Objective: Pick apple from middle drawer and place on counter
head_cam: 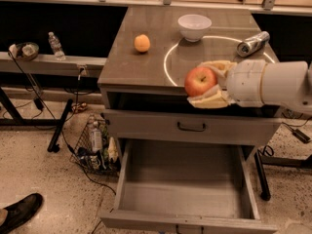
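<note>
Round red apple [199,81] with a yellowish blush: clamped between the cream fingers [213,65] of the white-sleeved gripper [209,84], jaws closed on it above and below, held over the front edge of the glossy grey-brown counter [131,67], by the thin white ring [167,57]. Wide grey middle drawer [180,191]: pulled out below, floor bare. Closed drawer front with black bow handle [191,126]: above it. On the counter: small orange fruit [142,43], white bowl [194,27], metal can [253,43] lying on its side.
</note>
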Robot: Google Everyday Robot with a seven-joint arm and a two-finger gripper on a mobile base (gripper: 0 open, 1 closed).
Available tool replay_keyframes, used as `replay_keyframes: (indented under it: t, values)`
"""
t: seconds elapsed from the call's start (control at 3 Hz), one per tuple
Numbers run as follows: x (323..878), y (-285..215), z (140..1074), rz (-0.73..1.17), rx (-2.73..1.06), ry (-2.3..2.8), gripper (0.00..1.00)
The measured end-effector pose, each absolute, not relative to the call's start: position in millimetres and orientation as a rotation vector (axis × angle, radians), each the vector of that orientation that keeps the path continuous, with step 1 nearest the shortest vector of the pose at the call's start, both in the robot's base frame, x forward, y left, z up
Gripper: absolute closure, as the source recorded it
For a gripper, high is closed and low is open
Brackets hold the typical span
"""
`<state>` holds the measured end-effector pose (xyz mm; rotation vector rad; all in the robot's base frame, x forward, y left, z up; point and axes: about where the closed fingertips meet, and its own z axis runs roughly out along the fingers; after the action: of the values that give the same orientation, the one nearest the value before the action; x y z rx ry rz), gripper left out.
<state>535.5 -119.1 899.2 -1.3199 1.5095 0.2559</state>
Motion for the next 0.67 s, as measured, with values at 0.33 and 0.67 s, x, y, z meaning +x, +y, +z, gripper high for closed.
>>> replay_keyframes:
  t: [0.33,0.67]
  values:
    - [591,-147,921,0.159,-1.267,1.492,1.0]
    - [641,-169,926,0.097,-1.225,1.517,1.0]
